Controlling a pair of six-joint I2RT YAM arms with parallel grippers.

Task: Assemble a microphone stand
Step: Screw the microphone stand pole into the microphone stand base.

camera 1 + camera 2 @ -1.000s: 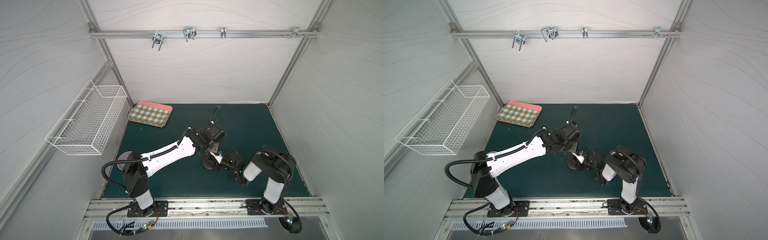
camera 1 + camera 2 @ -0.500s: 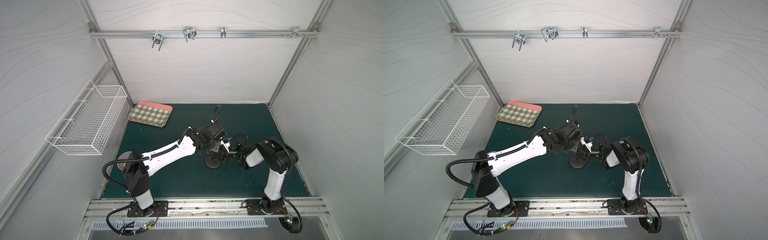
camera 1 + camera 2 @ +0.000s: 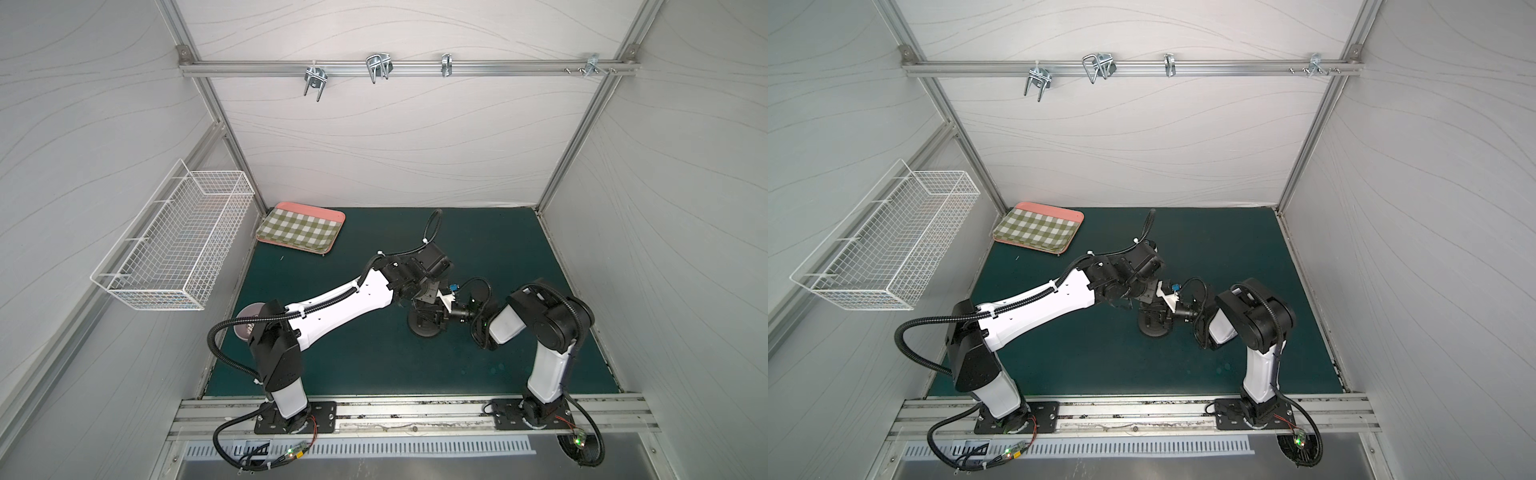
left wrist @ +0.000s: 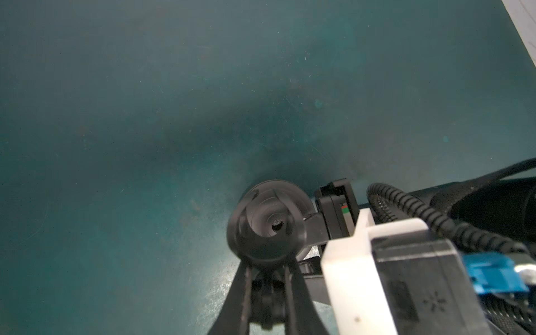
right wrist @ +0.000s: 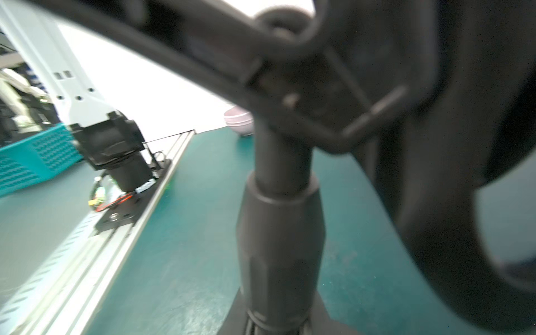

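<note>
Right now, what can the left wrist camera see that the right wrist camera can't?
Only the left wrist view looks down on the stand, a round shape with a hole, and shows a blue plug. Only the right wrist view shows the rod upright from the side, pink bowls and a teal basket. Both show the stand and the green mat.

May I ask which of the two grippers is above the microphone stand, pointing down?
The left gripper: it points down and holds the microphone stand by its upper end, whereas the right gripper reaches low from the side, near the base.
</note>
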